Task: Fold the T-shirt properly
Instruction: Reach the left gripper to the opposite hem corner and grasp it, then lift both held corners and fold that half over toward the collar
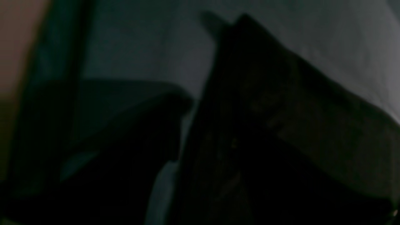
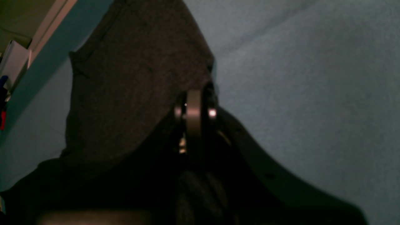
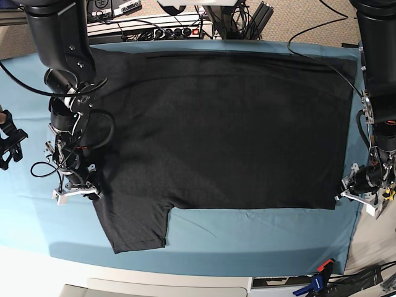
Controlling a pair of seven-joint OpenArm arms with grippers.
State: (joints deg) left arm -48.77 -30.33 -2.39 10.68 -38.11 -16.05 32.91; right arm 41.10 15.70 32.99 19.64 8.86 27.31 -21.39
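Lying flat across the teal tabletop (image 3: 25, 223), the shirt (image 3: 216, 130) looks light and limp, so it will sag and crease. At base-view left the right arm's fingers (image 3: 76, 193) sit closed on its sleeve edge. At right the left arm's fingers (image 3: 359, 197) reach the hem corner; they are partly open.

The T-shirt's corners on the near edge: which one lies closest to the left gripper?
The near corner on the base view's right of the T-shirt, beside the left gripper. The sleeve corner lies far across, below the right gripper.
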